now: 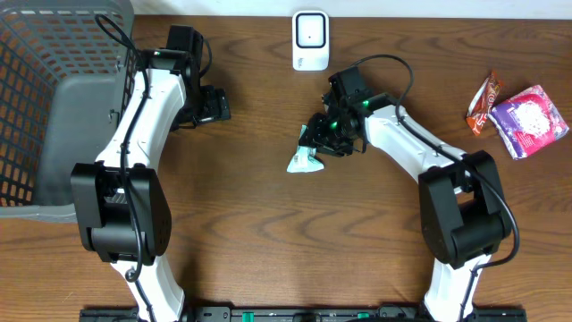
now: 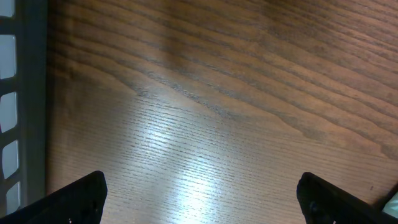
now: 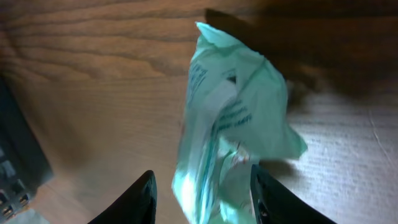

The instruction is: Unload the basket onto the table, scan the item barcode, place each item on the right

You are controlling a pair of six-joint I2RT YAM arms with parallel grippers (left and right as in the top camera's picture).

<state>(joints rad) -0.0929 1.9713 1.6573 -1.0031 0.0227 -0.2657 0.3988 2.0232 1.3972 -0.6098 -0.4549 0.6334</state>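
Right claw [image 3: 202,179] straddles the mint-green packet [image 3: 236,112], fingers apart, a gap on one side; left claw [image 2: 200,185] gapes wide above the counter [image 2: 217,93], grey basket [image 2: 31,93] beside it.

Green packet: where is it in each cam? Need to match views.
Overhead: green packet mid-table, at the right gripper, below the white scanner.
Right wrist: centre frame, between the fingers.
Left wrist: not clearly in it; only a pale sliver at the bottom right edge.
Shared landmark: grey basket, far left in overhead, left edge in left wrist.
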